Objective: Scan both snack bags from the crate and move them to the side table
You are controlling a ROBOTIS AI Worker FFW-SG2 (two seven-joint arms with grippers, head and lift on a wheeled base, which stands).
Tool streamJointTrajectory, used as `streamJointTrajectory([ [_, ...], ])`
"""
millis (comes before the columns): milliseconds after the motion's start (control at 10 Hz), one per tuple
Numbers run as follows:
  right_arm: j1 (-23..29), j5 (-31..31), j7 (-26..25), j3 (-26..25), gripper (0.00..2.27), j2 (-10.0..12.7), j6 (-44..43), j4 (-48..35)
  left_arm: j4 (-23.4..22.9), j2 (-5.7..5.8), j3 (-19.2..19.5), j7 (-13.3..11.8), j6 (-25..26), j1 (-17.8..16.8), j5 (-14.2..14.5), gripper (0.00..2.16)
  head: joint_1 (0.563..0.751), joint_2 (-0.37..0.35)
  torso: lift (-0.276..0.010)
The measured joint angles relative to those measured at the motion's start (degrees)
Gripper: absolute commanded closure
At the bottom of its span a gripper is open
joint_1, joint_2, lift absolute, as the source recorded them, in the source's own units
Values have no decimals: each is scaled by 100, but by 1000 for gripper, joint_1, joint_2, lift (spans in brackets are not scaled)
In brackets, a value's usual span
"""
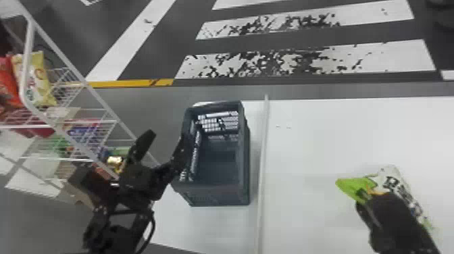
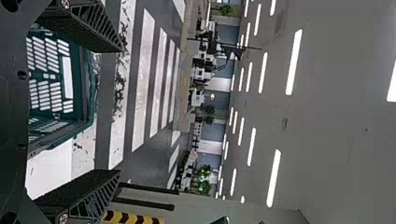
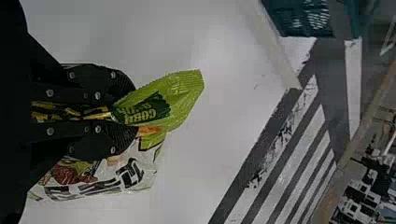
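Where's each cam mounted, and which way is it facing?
Head view: on the head, looking forward and down at the crate, white tabletop and striped floor; left arm and right arm show.
Left wrist view: on the left wrist, facing outward past the crate to the room and ceiling; left gripper's two fingers show, spread.
Right wrist view: on the right wrist, looking over the tabletop; right gripper's fingers show, clamped on snack packaging.
Head and right wrist views share the crate, tabletop, striped floor and snack packaging.
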Motion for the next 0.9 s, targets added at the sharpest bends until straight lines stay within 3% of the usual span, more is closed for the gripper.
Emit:
streamJointTrajectory([
  [300,256,-2553,845,-1533,2246,307,-825,-469,2,-20,-78,-45,0,-25,-60,70,695,331,-29],
  [500,269,-4183,1477,-2372,2246,495,-1105,-70,2,-21,-89,-78,-2,-16,-80,70,695,306,-29],
  [600,213,-5379,1807,-2934,2246,605,-1095,424,-14,-27,-111,-92,-11,-8,-101,70,695,279,-29],
  [700,164,-6165,1845,-3345,2246,679,-1050,849,-32,-35,-142,-96,-16,-2,-145,70,695,231,-29],
  [900,198,-6413,1369,-3735,2246,895,-1060,1183,-60,-60,-190,-96,-18,1,-210,70,695,149,-29],
])
